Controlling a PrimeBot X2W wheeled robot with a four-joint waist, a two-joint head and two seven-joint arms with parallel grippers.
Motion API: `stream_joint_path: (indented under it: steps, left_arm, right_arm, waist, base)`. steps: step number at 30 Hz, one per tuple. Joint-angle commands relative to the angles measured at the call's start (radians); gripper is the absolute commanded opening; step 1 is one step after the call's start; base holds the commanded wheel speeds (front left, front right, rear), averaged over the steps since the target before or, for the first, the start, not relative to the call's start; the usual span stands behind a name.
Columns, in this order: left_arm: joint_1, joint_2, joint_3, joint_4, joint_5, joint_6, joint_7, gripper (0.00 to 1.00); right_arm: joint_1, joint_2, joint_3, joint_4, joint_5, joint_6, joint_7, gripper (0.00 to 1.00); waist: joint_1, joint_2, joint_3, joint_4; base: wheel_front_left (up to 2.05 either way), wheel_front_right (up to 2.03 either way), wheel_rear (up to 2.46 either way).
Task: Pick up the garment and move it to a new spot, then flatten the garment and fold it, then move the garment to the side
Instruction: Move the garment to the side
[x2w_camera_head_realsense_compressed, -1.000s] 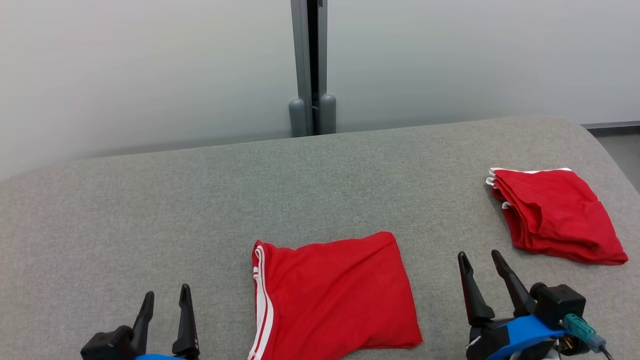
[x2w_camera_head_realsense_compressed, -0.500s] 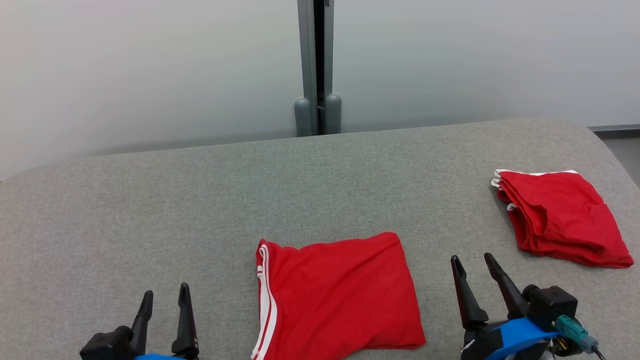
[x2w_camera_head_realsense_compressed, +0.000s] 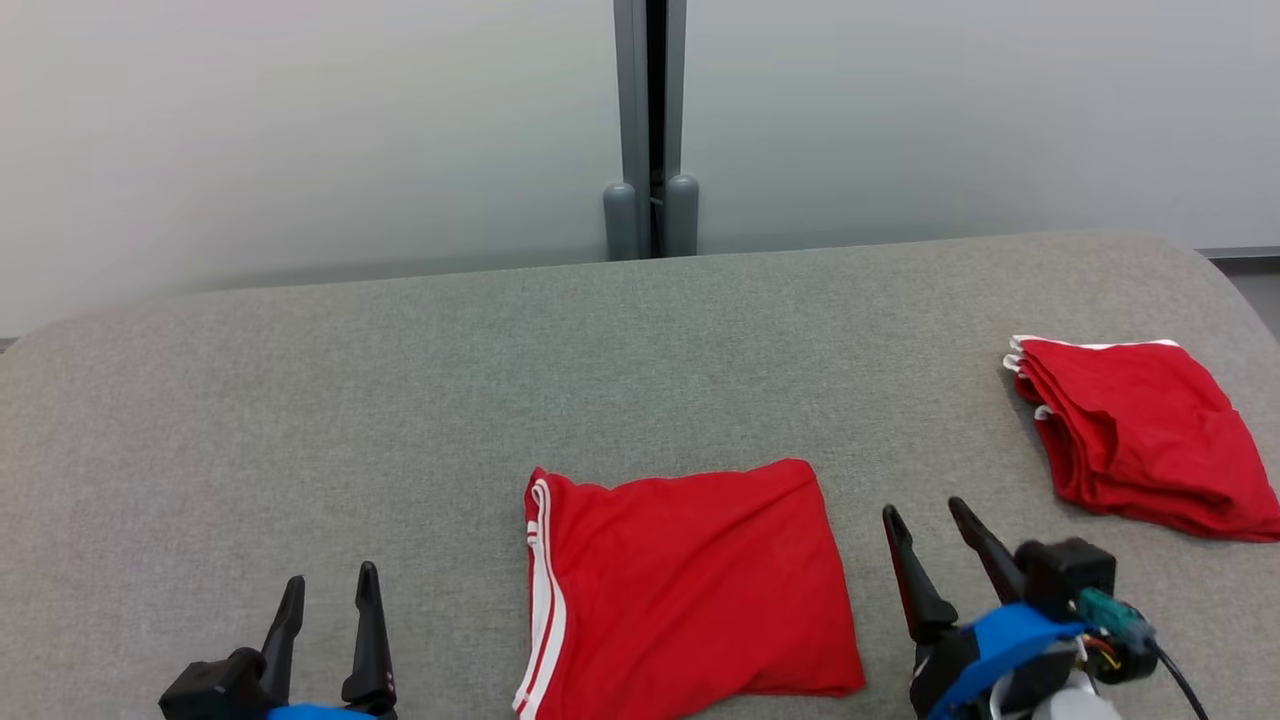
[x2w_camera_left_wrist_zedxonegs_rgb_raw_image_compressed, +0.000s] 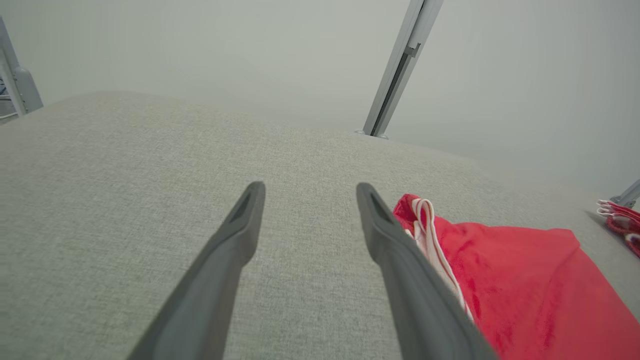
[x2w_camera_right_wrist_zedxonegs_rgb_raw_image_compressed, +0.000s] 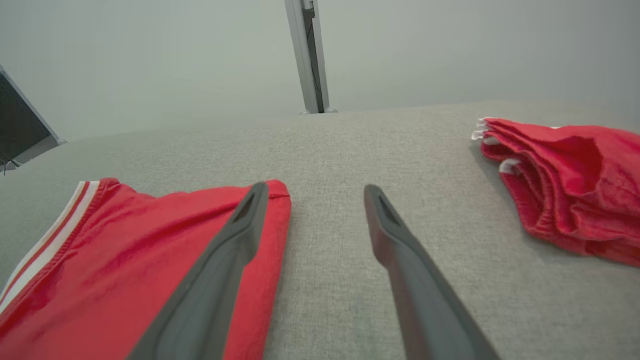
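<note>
A folded red garment (x2w_camera_head_realsense_compressed: 690, 590) with white stripes along its left edge lies flat near the front middle of the grey surface; it shows too in the left wrist view (x2w_camera_left_wrist_zedxonegs_rgb_raw_image_compressed: 520, 285) and the right wrist view (x2w_camera_right_wrist_zedxonegs_rgb_raw_image_compressed: 125, 260). My left gripper (x2w_camera_head_realsense_compressed: 330, 588) hovers open to its left, empty. Just off the garment's right edge my right gripper (x2w_camera_head_realsense_compressed: 925, 515) stands open and empty (x2w_camera_right_wrist_zedxonegs_rgb_raw_image_compressed: 312, 192). A second folded red garment (x2w_camera_head_realsense_compressed: 1140, 435) with white trim rests at the far right (x2w_camera_right_wrist_zedxonegs_rgb_raw_image_compressed: 570, 180).
The grey padded surface (x2w_camera_head_realsense_compressed: 400, 400) ends at a pale wall with a grey vertical post (x2w_camera_head_realsense_compressed: 650, 130) behind its middle. The surface curves down at the right edge near the second garment.
The head view has shifted, so everything sits a little further right. My right gripper has drawn back and leftward, closer to the garment's right edge. The left gripper has held still.
</note>
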Motion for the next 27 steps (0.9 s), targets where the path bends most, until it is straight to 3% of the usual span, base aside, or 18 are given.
stream_joint_path:
  steps: [1,10,19,20,21,22,23,27]
  left_arm:
    - [-0.021,0.007,0.008,-0.001,0.010,0.001,-0.004,1.00]
    - [-0.040,0.022,0.025,-0.013,0.011,0.009,-0.004,1.00]
    - [-0.034,0.013,0.031,-0.006,0.017,-0.002,-0.004,1.00]
    - [-0.035,0.012,0.031,-0.005,0.019,-0.002,-0.004,1.00]
    - [-0.036,0.011,0.032,-0.005,0.020,-0.003,-0.004,1.00]
    - [-0.035,0.010,0.034,-0.006,0.020,-0.002,-0.004,1.00]
    - [-0.035,0.010,0.034,-0.007,0.023,-0.002,-0.004,1.00]
    - [-0.038,0.011,0.027,-0.022,0.035,-0.004,-0.004,1.00]
  right_arm:
    - [-0.042,-0.001,0.006,0.011,-0.019,0.000,0.040,1.00]
    - [-0.180,-0.002,-0.022,0.117,-0.085,0.000,0.408,1.00]
    - [-0.166,-0.001,-0.058,0.208,-0.044,0.000,0.536,1.00]
    - [-0.165,0.002,-0.051,0.212,-0.033,0.000,0.534,0.54]
    - [-0.164,0.004,-0.045,0.213,-0.022,0.001,0.533,0.37]
    - [-0.165,0.005,-0.040,0.210,-0.013,0.001,0.525,0.15]
    - [-0.170,0.006,-0.032,0.203,-0.007,0.001,0.514,0.00]
    - [-0.199,-0.003,-0.030,0.163,0.000,0.000,0.469,0.00]
  waist:
    - [0.0000,0.0000,0.013,0.014]
    - [0.0000,0.0000,0.055,0.113]
    - [0.0000,0.0000,0.087,0.211]
    - [0.0000,0.0000,0.089,0.215]
    - [0.0000,0.0000,0.090,0.217]
    - [0.0000,0.0000,0.091,0.216]
    - [0.0000,0.0000,0.092,0.213]
    - [0.0000,0.0000,0.097,0.176]
  base:
    - [0.00,0.00,0.00]
    - [0.00,0.00,0.00]
    - [0.00,0.00,0.00]
    - [0.00,0.00,0.00]
    - [0.00,0.00,0.00]
    - [0.00,0.00,0.00]
    - [0.00,0.00,0.00]
    - [0.00,0.00,0.00]
